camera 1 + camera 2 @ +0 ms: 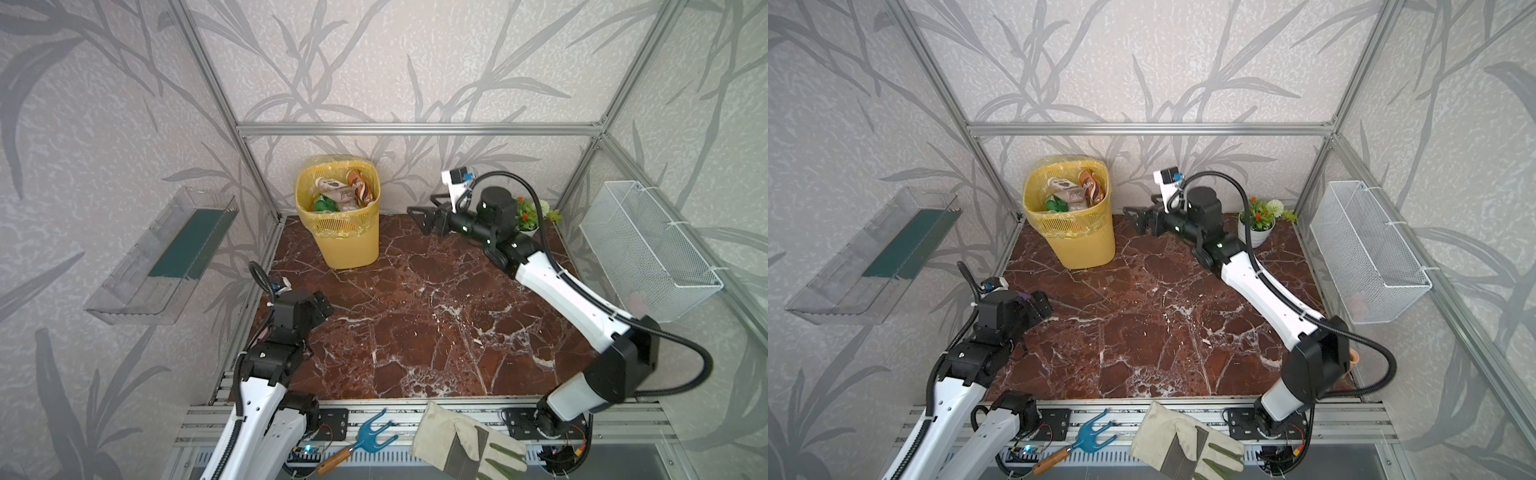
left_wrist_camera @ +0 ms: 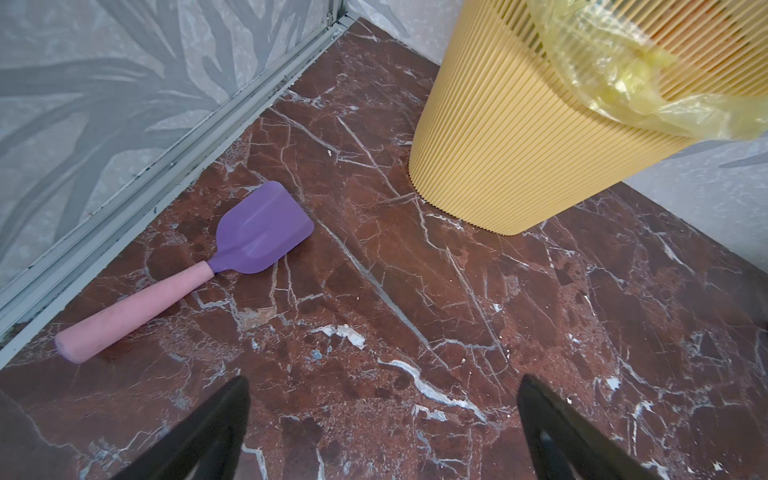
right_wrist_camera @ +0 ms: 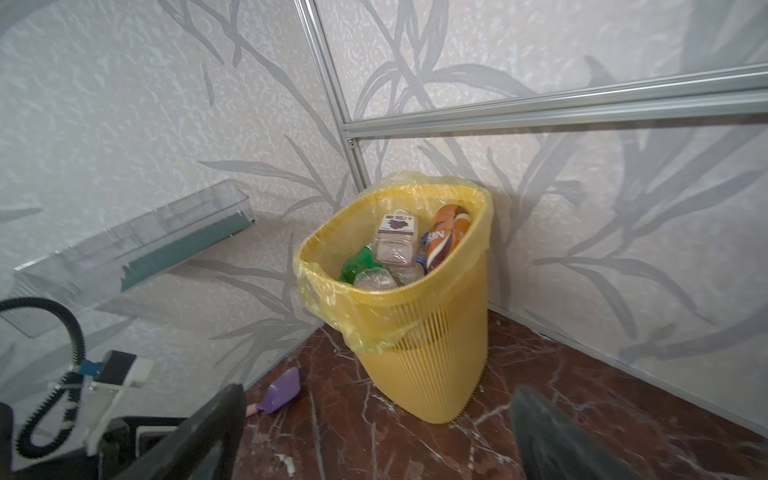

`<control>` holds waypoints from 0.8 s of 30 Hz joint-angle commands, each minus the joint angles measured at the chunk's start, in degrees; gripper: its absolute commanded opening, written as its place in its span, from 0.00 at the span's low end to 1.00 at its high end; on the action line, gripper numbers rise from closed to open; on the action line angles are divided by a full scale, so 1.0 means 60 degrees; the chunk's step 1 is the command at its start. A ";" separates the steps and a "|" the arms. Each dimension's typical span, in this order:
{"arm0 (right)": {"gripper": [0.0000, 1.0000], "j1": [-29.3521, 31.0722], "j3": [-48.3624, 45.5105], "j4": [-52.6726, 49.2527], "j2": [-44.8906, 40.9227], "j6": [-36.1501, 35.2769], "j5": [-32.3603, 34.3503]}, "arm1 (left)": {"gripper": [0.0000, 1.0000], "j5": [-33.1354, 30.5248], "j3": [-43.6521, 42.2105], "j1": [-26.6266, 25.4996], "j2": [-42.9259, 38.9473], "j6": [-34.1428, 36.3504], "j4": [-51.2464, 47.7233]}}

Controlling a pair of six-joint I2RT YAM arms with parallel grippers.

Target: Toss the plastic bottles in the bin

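BOTTLES BINNED, BOTH GRIPPERS FREE. The bin (image 1: pixel 353 249) stands at the back of the marble table (image 1: pixel 415 316), toward its left corner, with the bottles (image 3: pixel 397 249) piled inside its yellow liner. The right gripper (image 1: pixel 424 212) hangs in the air just right of the bin's rim, jaws spread wide and holding nothing. The left gripper (image 1: pixel 323 304) sits low near the table's left edge, well in front of the bin, jaws likewise apart and empty.

The right wrist view looks down into the bin. It shows a brown-and-orange bottle upright against the far wall, a purple-labelled one, a green one and clear crushed ones. The left wrist view catches the bin's ribbed wall and part of its lined rim, not its contents. It does show the whole spatula (image 2: pixel 262 228), purple blade and pink handle, flat on the table by the left rail. In a top view just a purple sliver of the spatula (image 1: pixel 1024 297) peeks past the left arm.

A plant (image 1: pixel 1260 218) stands in the back right corner. A glove (image 1: pixel 465 442) and a rake (image 1: pixel 372 434) lie on the front rail, seen in both top views only.
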 commanded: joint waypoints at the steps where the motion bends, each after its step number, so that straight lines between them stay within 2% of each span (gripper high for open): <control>1: 0.99 -0.0291 -0.2098 0.1243 -0.1455 -0.1998 0.1543 | 0.99 -0.0811 0.0073 0.0049 0.0107 -0.0046 0.0314; 7: 0.99 -0.2262 -0.6444 0.1986 -0.3703 -0.2100 0.3113 | 0.99 -0.1851 -0.0045 0.0043 0.0463 0.0680 0.1044; 10: 0.99 -0.3295 -0.8598 0.3372 -0.4153 -0.2564 0.3958 | 0.99 -0.2427 -0.0137 0.0053 0.0699 0.1023 0.1494; 12: 0.99 -0.3913 -0.9559 0.3875 -0.4225 -0.2407 0.4078 | 0.99 -0.2584 -0.0064 0.0053 0.0873 0.1206 0.1660; 14: 0.99 -0.4302 -1.0248 0.4345 -0.4177 -0.2155 0.4148 | 0.99 -0.2677 0.0085 0.0049 0.1092 0.1353 0.1745; 18: 0.99 -0.4366 -1.0932 0.5568 -0.3474 -0.2102 0.4193 | 0.99 -0.2820 0.0337 0.0051 0.1581 0.1524 0.1828; 24: 0.99 -0.4375 -1.0459 0.6956 -0.1691 -0.2327 0.3673 | 0.99 -0.3370 0.0427 0.0051 0.2420 0.2019 0.2060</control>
